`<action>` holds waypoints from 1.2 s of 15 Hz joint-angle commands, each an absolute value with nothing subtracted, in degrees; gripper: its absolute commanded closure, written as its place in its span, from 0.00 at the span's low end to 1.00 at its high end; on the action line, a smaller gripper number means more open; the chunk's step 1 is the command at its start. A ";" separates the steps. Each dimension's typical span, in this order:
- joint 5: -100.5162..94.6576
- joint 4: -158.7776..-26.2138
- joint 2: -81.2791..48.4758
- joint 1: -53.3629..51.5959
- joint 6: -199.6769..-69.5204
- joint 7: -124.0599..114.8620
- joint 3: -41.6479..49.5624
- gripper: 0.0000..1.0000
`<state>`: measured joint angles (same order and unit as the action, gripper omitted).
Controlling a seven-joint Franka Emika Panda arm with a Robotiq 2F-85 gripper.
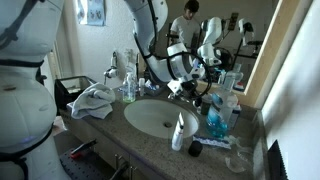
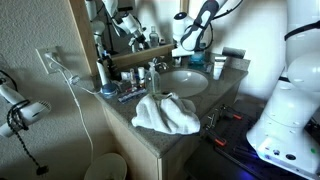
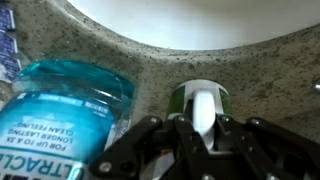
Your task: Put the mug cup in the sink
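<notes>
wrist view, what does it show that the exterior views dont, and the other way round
Only the wrist view: the print on the blue bottle and a green-and-white object right at the fingers. Only the exterior views: the towel, mirror and hair dryer. Shared: the sink and speckled counter.

Arm: the white jointed Franka arm point(image 1: 150, 25) rises from its bulky base at 9 o'clock in an exterior view and arches over toward centre frame.
Wrist: bent over, tool pointing down.
Gripper: the black two-finger Robotiq gripper point(image 1: 186, 82) point(image 2: 190, 45) hangs low; in the wrist view it enters from 6 o'clock point(image 3: 203, 128).
Fingers: the black fingers point(image 3: 183, 135) sit close together; they grip the green-and-white object.
</notes>
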<state>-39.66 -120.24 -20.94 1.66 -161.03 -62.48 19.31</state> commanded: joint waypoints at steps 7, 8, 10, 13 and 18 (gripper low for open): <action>-39.07 -125.44 -11.10 -1.60 -158.92 -67.10 19.70 0.98; -38.77 -126.62 -9.53 -1.84 -157.87 -66.78 19.43 0.98; -38.60 -128.99 -6.54 -2.35 -155.79 -66.43 19.20 0.98; -38.57 -133.32 -1.21 -0.80 -151.53 -65.84 16.20 0.98; -35.27 -140.65 6.44 1.33 -144.29 -64.14 10.46 0.98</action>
